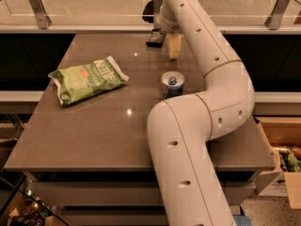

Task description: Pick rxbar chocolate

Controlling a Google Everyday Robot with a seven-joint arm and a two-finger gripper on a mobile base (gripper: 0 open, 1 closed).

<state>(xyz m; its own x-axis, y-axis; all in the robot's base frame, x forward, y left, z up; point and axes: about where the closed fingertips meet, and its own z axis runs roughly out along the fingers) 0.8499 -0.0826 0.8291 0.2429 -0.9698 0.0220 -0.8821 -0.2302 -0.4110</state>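
The rxbar chocolate point(155, 37) is a small dark flat bar lying near the far edge of the brown table point(94, 126). My gripper point(169, 45) is at the far end of the table, lowered close to the surface just right of the bar. My white arm stretches from the front right across the table to it. A silver-blue drink can point(172, 84) stands upright mid-table, close beside the arm. A green chip bag point(87, 79) lies on the left part of the table.
A glass rail with metal posts point(37, 6) runs along the far edge behind the table. A cardboard box point(282, 159) with items sits on the floor at the right. Dark gaps flank the table on both sides.
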